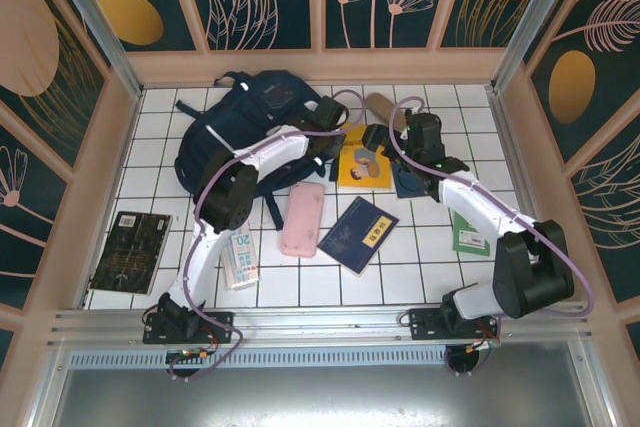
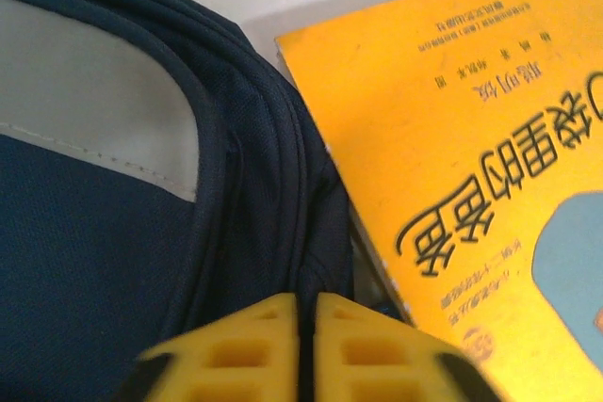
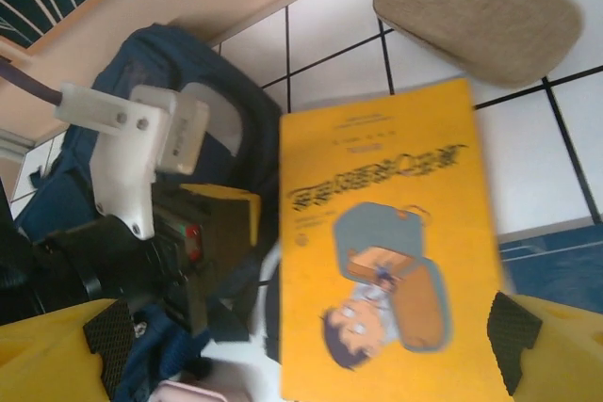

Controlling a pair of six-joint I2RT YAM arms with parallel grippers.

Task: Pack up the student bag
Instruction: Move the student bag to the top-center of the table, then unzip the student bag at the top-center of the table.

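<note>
The student bag point(image 1: 240, 127), a navy backpack with a grey patch point(image 2: 85, 91), lies at the back left of the tiled table. My left gripper point(image 1: 325, 119) is at the bag's right edge. Its yellow fingers point(image 2: 245, 345) stand almost together with only a thin dark slit, tips against the bag's seam point(image 2: 306, 303); I cannot tell if fabric is pinched. A yellow picture book point(image 1: 365, 162) lies just right of the bag point(image 2: 471, 138). My right gripper point(image 1: 392, 142) hovers over that book point(image 3: 377, 251), jaws wide open and empty point(image 3: 311, 336).
A brown pouch point(image 1: 382, 107) lies behind the yellow book. A pink pencil case point(image 1: 303, 218), a dark-blue booklet point(image 1: 358, 235), a white booklet point(image 1: 242, 259), a black book point(image 1: 130, 250) and a green book point(image 1: 468, 235) are spread over the near tiles. Wooden walls ring the table.
</note>
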